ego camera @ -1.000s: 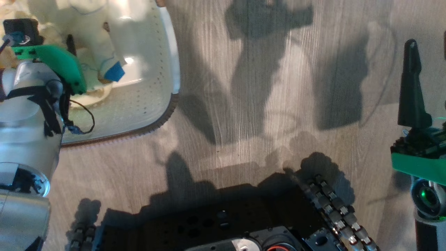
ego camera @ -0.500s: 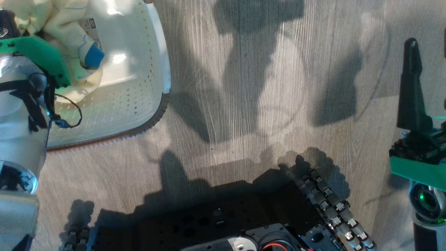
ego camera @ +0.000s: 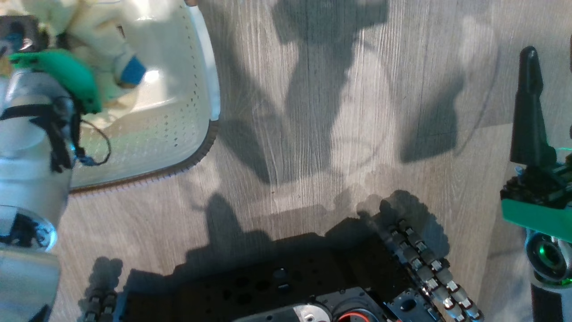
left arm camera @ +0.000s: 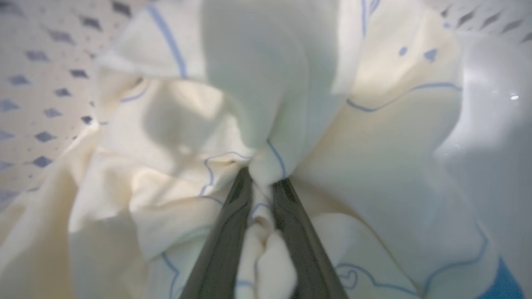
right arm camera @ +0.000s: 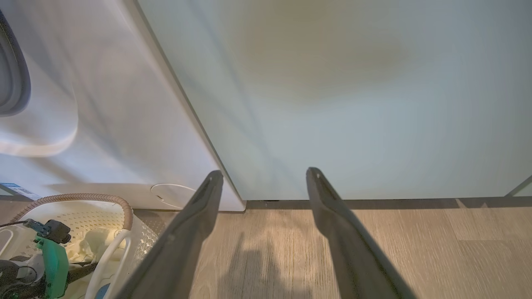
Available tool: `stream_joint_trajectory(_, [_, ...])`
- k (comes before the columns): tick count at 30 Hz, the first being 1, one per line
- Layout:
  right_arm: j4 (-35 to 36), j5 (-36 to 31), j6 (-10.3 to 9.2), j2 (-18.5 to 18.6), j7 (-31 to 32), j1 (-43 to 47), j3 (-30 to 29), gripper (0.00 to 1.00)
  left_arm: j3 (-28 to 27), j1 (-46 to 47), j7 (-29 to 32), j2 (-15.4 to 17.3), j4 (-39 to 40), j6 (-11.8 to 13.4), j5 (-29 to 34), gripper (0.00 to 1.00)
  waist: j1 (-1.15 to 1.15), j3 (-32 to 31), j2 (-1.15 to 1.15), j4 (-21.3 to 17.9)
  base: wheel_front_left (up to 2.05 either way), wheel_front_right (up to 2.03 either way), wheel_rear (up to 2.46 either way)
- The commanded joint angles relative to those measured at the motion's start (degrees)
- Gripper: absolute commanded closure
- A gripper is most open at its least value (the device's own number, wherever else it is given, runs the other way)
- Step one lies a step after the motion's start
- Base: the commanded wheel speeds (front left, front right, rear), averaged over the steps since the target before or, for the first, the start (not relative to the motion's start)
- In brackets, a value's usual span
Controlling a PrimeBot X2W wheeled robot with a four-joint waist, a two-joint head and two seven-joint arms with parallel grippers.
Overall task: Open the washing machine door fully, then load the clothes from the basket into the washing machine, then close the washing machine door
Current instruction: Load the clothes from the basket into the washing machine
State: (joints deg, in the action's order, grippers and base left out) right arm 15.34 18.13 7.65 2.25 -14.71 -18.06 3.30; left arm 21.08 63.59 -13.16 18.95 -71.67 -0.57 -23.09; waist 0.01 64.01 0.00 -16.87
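Note:
My left gripper (left arm camera: 264,182) is shut on a fold of the clothes (left arm camera: 374,158), pale cream fabric with thin blue line drawings that bunches around its fingers. In the head view the clothes (ego camera: 105,42), with a blue trim, sit in the cream basket (ego camera: 196,112) at the upper left, under my left arm (ego camera: 35,134). My right gripper (right arm camera: 264,174) stands open and empty above the floor, facing a cabinet. The white washing machine (right arm camera: 95,116) shows beside that cabinet, with the grey ring of its drum mouth (right arm camera: 14,79) at the edge. The washing machine door is out of view.
A pale green cabinet (right arm camera: 341,91) stands right of the washing machine, close ahead of my right gripper. The basket (right arm camera: 83,198) sits on the wooden floor (ego camera: 313,134) before the machine. My own dark base (ego camera: 277,286) fills the bottom of the head view.
My left gripper has gone from open to shut on the clothes, and the fabric has bunched up around it. The head camera shifted a little. My right gripper has stayed put.

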Motion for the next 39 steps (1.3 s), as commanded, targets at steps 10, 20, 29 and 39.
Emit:
stream_joint_trajectory(10, [0.5, -0.8, -0.16, 0.6, -0.3, 1.7, -1.2, 0.00, 0.8, -7.5, -1.8, 0.4, 12.8, 1.6, 2.8, 1.00, -0.01, -3.7, 0.00, 2.1, 0.00, 0.00, 0.00])
stream_joint_trajectory(20, [-0.8, -3.8, -0.16, 0.6, -0.3, 3.8, -3.8, 0.00, -0.5, -18.4, -1.8, 0.2, 31.3, 4.9, 4.0, 1.00, -0.01, -11.1, 0.00, 5.7, 0.00, 0.00, 0.00])
stream_joint_trajectory(29, [-2.4, -7.1, -0.16, 0.6, -0.3, 6.9, -6.2, 0.00, -2.6, -28.1, -1.8, -0.8, 45.3, 7.0, 3.1, 1.00, -0.01, -21.0, 0.00, 9.8, 0.00, 0.00, 0.00])
stream_joint_trajectory(39, [-4.8, -9.3, -0.16, 0.6, -0.3, 10.9, -6.4, 0.00, -4.9, -37.9, -1.8, -0.8, 55.9, 9.8, 3.1, 1.00, -0.01, -33.1, 0.00, 12.2, 0.00, 0.00, 0.00])
